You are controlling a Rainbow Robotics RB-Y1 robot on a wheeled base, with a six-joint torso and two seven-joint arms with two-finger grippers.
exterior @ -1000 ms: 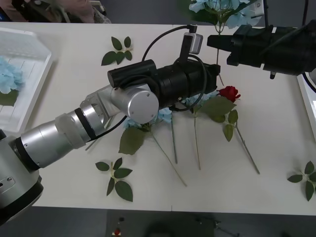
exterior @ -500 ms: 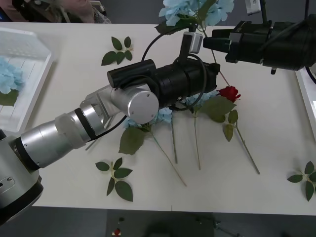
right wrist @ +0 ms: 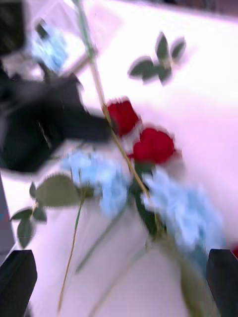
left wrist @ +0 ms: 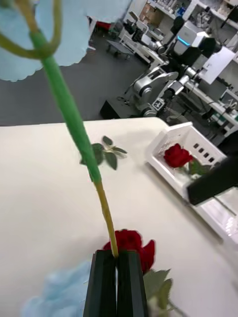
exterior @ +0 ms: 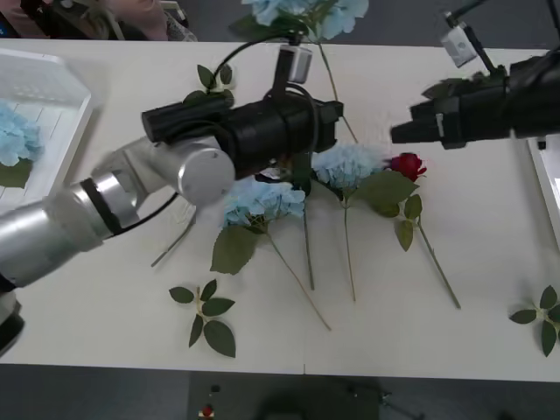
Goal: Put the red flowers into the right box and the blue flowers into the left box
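My left gripper (exterior: 341, 131) is shut on the stem (left wrist: 101, 198) of a blue flower whose head (exterior: 302, 12) hangs over the table's far edge. Black fingertips (left wrist: 105, 277) pinch the stem just above a red flower (left wrist: 130, 243). Two more blue flowers (exterior: 262, 199) (exterior: 348, 163) and that red flower (exterior: 406, 164) lie mid-table. My right gripper (exterior: 400, 133) hovers open just right of the red flower, which also shows below it (right wrist: 153, 144). The left box (exterior: 52, 105) holds a blue flower (exterior: 16, 136). The right box (left wrist: 171, 136) holds a red flower (left wrist: 177, 154).
Loose green leaf sprigs lie at the back (exterior: 210, 87), at the front (exterior: 208, 317) and at the front right (exterior: 542, 319). The right box's edge (exterior: 544, 188) shows at the table's right side. Long stems fan toward the front edge.
My left arm has swung left, carrying the blue flower's head leftward along the far edge. The right arm has dropped and come closer to the red flower.
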